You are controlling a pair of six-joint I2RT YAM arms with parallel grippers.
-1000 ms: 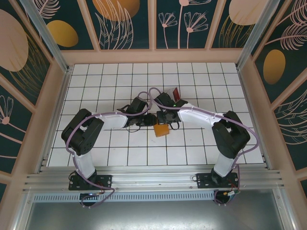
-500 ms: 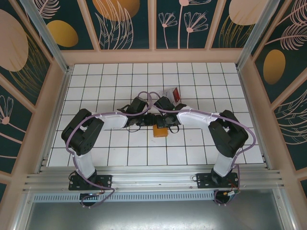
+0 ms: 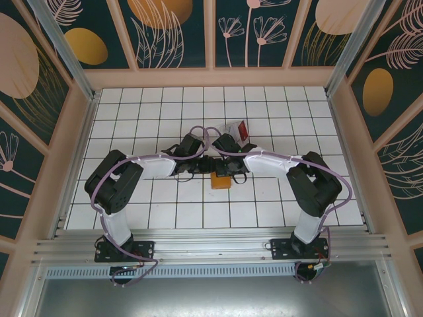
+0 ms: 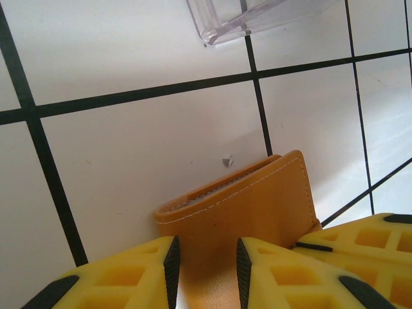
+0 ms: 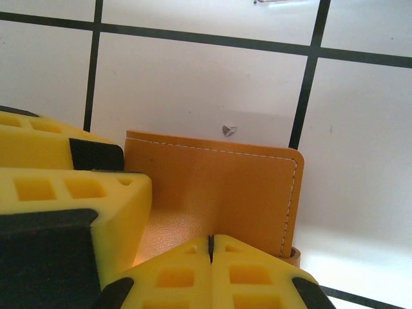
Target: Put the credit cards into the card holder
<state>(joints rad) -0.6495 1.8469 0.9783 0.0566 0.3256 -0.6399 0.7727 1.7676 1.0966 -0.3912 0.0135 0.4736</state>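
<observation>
The orange card holder [image 3: 222, 181] lies on the white tiles between both arms, and a grey slot shows along its far edge [image 4: 251, 199]. My left gripper [image 3: 206, 165] stands over it with its jaws partly apart [image 4: 206, 248]. Leather shows across the gap, and nothing is pinched. My right gripper [image 3: 220, 168] is shut, its tips together [image 5: 211, 238] on the card holder's near part [image 5: 219, 180]. A red credit card [image 3: 242, 129] sits in the clear case farther back.
The clear plastic case [image 4: 257, 16] lies just beyond the card holder. The left fingers [image 5: 77, 206] crowd the card holder's left end, and the right fingers [image 4: 367, 244] its right side. A wooden frame walls the tiled table [image 3: 132, 119].
The right arm dipped slightly beside the left gripper, then stopped. The card holder shifted slightly left and squared up. The left arm has not moved.
</observation>
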